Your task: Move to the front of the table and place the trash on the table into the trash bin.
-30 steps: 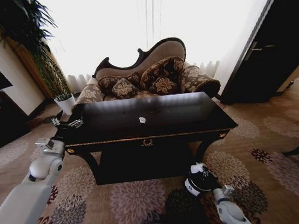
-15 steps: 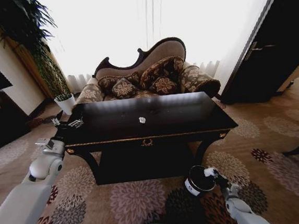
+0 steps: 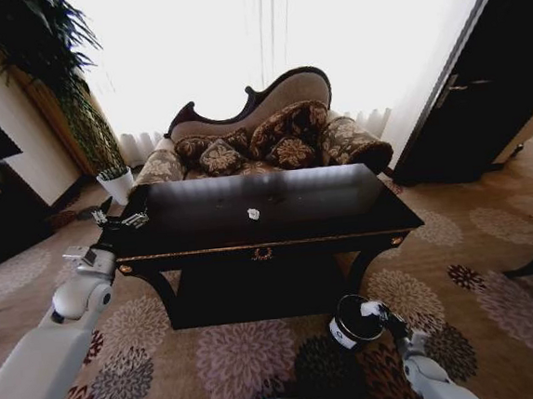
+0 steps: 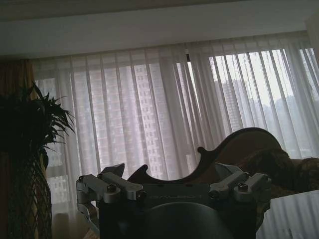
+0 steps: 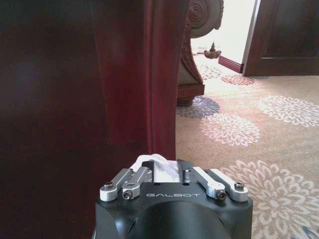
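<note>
We stand before the table (image 3: 268, 220), glossy black and broad, with the patterned sofa (image 3: 261, 135) behind it and one small white wad (image 3: 254, 214) lying near the middle of its top. The trash bin (image 3: 354, 321) sits on the carpet (image 3: 243, 356) in front of the table's right leg. Our right gripper (image 3: 377, 312) is low beside the bin's rim, and in the right wrist view its fingers are opening, with a crumpled white paper (image 5: 158, 163) still between them. Our left gripper (image 3: 118, 212) is raised at the table's left end; its fingers stand wide apart. The chief risk, as we judge it, is letting go while the paper hangs over the rim's edge, not over the bin's mouth: so light a wad could drop onto the carpet. The gripper could also nudge the small bin and tip or shift it. A lesser risk is the paper clinging to a finger after opening. The wad on the table remains to be fetched.
</note>
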Motion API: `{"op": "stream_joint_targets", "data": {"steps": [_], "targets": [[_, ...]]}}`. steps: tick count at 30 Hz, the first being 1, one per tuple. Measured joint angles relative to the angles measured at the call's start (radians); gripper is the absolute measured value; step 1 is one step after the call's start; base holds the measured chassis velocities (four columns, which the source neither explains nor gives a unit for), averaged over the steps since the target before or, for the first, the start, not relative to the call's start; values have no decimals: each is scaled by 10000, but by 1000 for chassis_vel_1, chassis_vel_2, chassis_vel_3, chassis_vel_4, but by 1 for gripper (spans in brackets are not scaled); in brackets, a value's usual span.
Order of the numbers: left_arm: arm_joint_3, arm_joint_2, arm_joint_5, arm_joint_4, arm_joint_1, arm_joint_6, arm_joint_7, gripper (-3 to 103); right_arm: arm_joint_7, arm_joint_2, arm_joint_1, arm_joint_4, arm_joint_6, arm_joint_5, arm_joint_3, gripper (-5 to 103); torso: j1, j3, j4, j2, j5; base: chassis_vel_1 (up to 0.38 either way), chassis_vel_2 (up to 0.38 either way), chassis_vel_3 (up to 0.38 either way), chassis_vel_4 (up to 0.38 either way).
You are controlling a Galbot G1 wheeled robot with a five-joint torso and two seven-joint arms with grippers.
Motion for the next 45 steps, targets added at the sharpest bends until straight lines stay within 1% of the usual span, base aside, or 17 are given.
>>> {"op": "stream_joint_targets", "data": {"steps": [1,4,5,7,9,10,11,13,16,17,18,19,20,21,34,41,45], "targets": [[0,0,0,0,0,0,0,100,0,0,0,0,0,0,0,24,0,0,0,0,0,0,0,0,0],[0,0,0,0,0,-1,0,100,4,79,-23,93,0,-89,-19,40,0,0,0,0,0,0,0,0,0],[0,0,0,0,0,-1,0,100,4,79,-23,93,0,-89,-19,40,0,0,0,0,0,0,0,0,0],[0,0,0,0,0,-1,0,100,8,94,-24,95,0,-99,-20,51,-1,0,1,0,0,0,0,0,0],[0,0,0,0,0,-1,0,100,8,95,-24,91,0,-102,-21,51,-1,0,0,0,0,0,0,0,0],[0,0,0,0,0,0,0,100,11,96,-26,74,0,-105,-21,61,0,0,0,0,0,0,0,0,0],[0,0,0,1,0,0,0,100,12,96,-26,71,0,-105,-21,61,0,0,-1,0,0,0,0,0,0],[0,0,0,0,0,-1,0,100,17,98,-41,78,0,-106,-21,73,0,0,0,0,0,0,0,0,0],[0,0,0,0,0,-1,0,100,23,113,-82,149,0,-106,-22,78,0,0,0,0,0,0,0,0,0],[0,0,0,0,0,-1,0,100,28,129,-118,222,-1,-106,-18,89,-1,0,0,0,0,0,0,0,0],[0,0,0,0,0,0,0,100,35,151,-145,281,-4,-111,-2,89,0,0,0,0,-1,0,0,0,0],[0,0,0,0,0,0,0,100,46,189,-184,364,-10,-114,25,94,-1,0,0,0,-1,0,0,0,0],[0,0,0,0,0,0,0,100,46,189,-184,364,-10,-114,25,94,-1,0,0,0,-1,0,0,0,0],[0,0,0,0,0,-1,0,100,57,241,-239,470,-23,-114,56,97,-1,0,1,0,-1,0,0,0,0],[0,0,0,0,0,-1,0,100,179,1205,-1872,3262,-101,-478,790,100,0,0,0,2,1,0,0,0,0],[0,0,0,0,0,-1,0,100,86,1854,-3062,5216,117,-921,1468,100,-1,-1,0,2,-1,0,0,0,0],[0,0,0,0,0,0,0,100,65,2000,-3494,5850,219,-1024,1718,100,-2,-1,-1,2,0,0,0,0,0]]}}
